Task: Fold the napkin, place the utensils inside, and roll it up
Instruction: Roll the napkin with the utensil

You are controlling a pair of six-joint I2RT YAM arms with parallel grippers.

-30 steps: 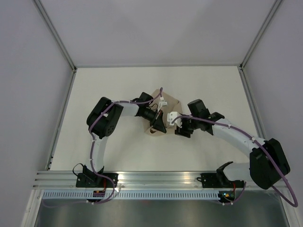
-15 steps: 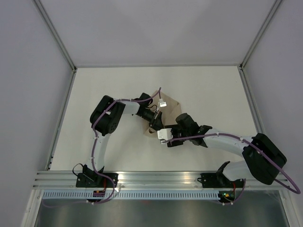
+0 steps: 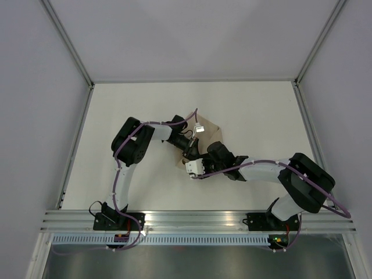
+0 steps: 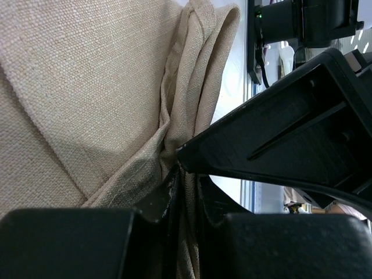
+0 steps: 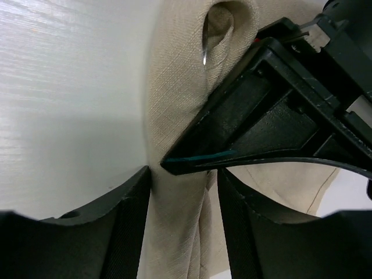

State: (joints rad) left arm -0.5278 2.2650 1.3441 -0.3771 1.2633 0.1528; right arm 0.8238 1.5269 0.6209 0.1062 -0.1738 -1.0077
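The beige napkin (image 3: 210, 135) lies mid-table, folded and partly rolled into a narrow bundle. My left gripper (image 3: 190, 153) is shut on a fold of the napkin (image 4: 87, 75), with cloth pinched between its jaws (image 4: 189, 195). My right gripper (image 3: 191, 167) is at the roll's near end. It is open, and its fingers straddle the rolled cloth (image 5: 174, 99) around the gripper's middle (image 5: 183, 226). The left finger pad (image 5: 131, 215) touches the cloth. The fork is hidden. A thin pale sliver (image 5: 204, 51) shows inside the roll's open end, and I cannot tell what it is.
The two grippers nearly touch: the left one's black finger (image 5: 273, 116) crosses just above my right jaws, and the right one's body (image 4: 290, 133) covers the right part of the left wrist view. White table (image 3: 261, 110), grey walls around it, aluminium rail (image 3: 192, 218) at the near edge.
The right arm has swung left and nearer, from the napkin's right side to the roll's near end beside the left gripper. The left gripper has barely moved and stays shut on the cloth.
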